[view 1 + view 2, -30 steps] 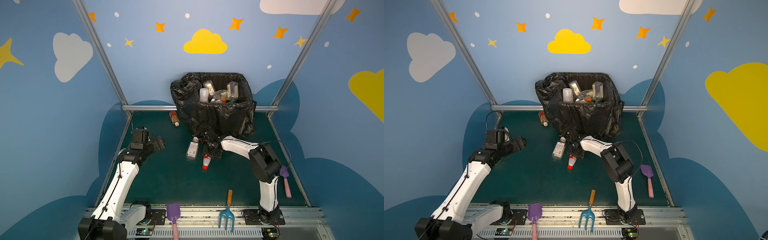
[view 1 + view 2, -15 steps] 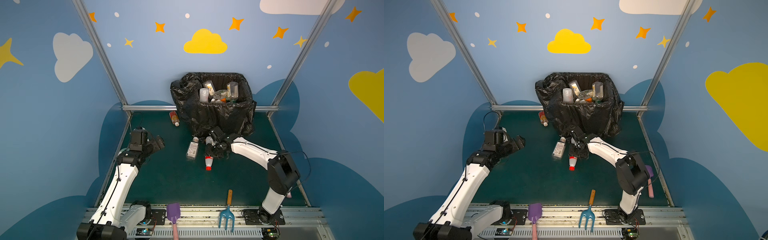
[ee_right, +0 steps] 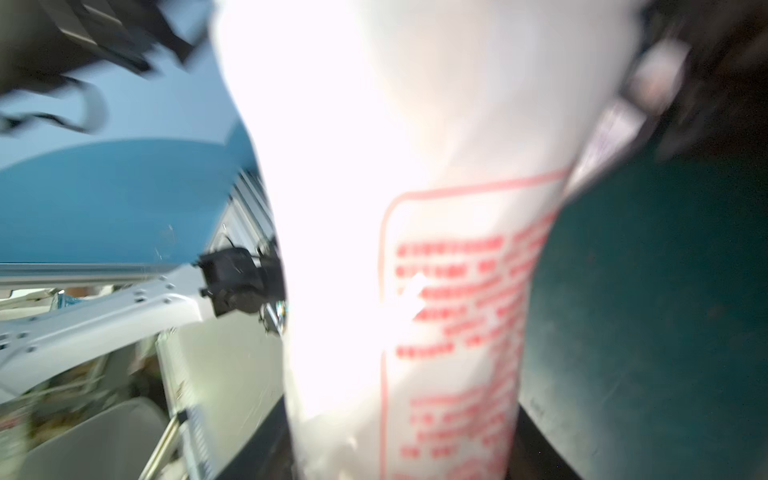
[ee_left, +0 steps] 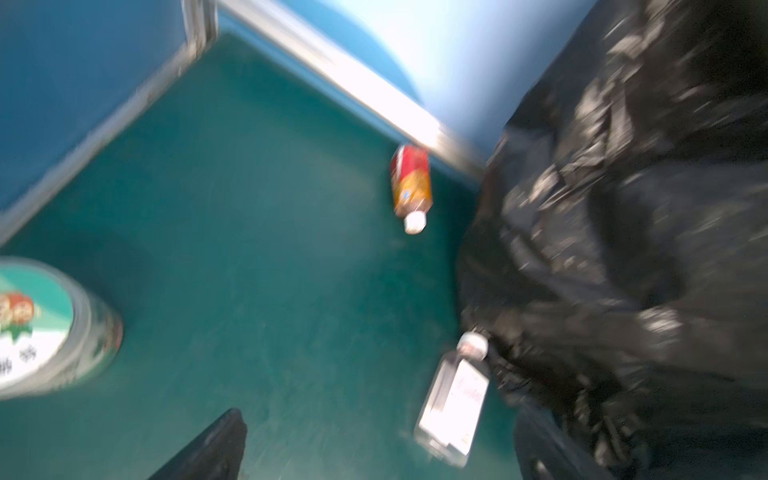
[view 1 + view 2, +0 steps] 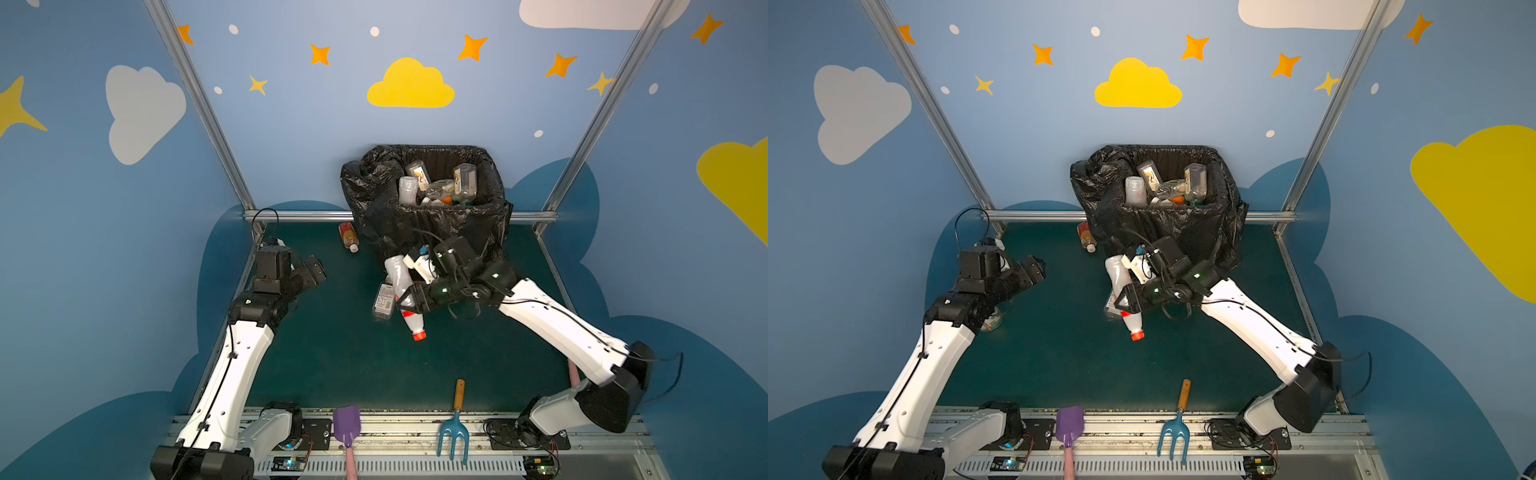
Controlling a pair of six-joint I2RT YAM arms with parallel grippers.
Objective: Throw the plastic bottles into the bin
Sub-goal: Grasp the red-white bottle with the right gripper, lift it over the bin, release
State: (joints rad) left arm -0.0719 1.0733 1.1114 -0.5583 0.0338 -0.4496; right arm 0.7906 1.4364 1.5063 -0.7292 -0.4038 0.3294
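Note:
My right gripper [image 5: 409, 298] is shut on a white plastic bottle [image 5: 398, 272] with a red cap, held tilted above the green floor in front of the bin [image 5: 436, 226]. The bottle's white body and red print fill the right wrist view [image 3: 395, 249]. Under it a clear bottle with a white label [image 5: 383, 300] [image 4: 455, 403] lies on the floor. A red-orange bottle [image 5: 348, 237] [image 4: 410, 183] lies by the bin's left corner. The black-lined bin [image 5: 1183, 226] holds several bottles. My left gripper [image 5: 309, 270] hangs open and empty at the left.
A squat jar with a green-white lid [image 4: 41, 328] [image 5: 994, 323] stands beneath my left arm. A purple shovel [image 5: 347, 424] and a blue rake [image 5: 453, 432] lie on the front rail. Metal rails and blue walls close in the floor.
My right gripper has lifted the white bottle off the floor, and that arm's elbow has swung out to the right. The left arm has shifted only a little.

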